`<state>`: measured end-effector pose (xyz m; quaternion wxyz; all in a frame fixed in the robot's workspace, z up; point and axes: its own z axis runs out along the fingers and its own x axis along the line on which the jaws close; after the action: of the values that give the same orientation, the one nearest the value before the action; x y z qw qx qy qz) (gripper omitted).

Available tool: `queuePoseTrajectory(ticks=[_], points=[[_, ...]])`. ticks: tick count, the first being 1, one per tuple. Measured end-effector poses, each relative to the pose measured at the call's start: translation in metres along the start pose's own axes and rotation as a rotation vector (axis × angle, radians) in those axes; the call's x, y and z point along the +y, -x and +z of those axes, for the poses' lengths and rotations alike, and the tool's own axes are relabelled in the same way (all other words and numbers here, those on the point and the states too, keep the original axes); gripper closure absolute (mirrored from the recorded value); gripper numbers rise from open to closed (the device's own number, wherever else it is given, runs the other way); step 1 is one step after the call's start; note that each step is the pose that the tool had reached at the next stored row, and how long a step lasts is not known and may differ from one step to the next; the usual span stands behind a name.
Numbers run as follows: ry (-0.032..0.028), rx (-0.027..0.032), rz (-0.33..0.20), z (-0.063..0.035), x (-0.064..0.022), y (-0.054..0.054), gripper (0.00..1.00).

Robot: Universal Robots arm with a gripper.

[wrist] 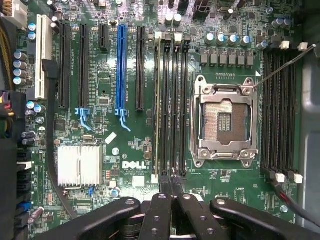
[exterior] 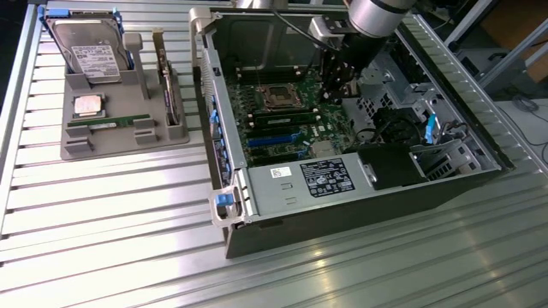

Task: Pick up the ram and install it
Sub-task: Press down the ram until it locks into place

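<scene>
Ram stick [exterior: 110, 120] lying in the grey holder tray [exterior: 81, 149] at the exterior view's left, well apart from the gripper [wrist: 171, 186], closed and empty above the motherboard [wrist: 135, 150], ribbed metal table [exterior: 111, 218]

exterior: high, oblique, far | wrist: close, straight down | shared: motherboard [exterior: 278, 122]

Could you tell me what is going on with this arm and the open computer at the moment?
The robot arm has reached into the open computer case, with its tool shut just above the memory slots beside the empty processor socket. One ram stick already sits on the motherboard. Another ram stick lies in the grey parts holder outside the case, near a hard drive and a processor chip.
</scene>
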<state>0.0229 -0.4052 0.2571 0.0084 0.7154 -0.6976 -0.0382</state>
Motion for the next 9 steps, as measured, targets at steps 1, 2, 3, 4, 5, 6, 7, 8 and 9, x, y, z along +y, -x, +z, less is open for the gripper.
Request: queuePoseTrajectory(ticks=[1,2,3,4,5,6,7,8,9], points=[[0.0,0.0001,-0.001,0.0017,-0.0001,-0.0001,0.89],[0.0,0.0001,-0.002,0.0028,-0.0001,-0.0003,0.89],[0.0001,0.0004,-0.002,0.0037,-0.0001,-0.0009,0.89],[0.0002,0.0015,-0.003,0.0038,-0.0001,-0.0018,0.89],[0.0003,0.0026,-0.005,0.0041,-0.0001,-0.0037,0.89],[0.0003,0.0031,-0.005,0.0041,-0.0001,-0.0047,0.89],[0.0003,0.0035,-0.006,0.0042,-0.0001,-0.0058,0.89],[0.0004,0.0038,-0.008,0.0047,0.0,-0.007,0.89],[0.0004,0.004,-0.01,0.0058,-0.0001,-0.0071,0.89]])
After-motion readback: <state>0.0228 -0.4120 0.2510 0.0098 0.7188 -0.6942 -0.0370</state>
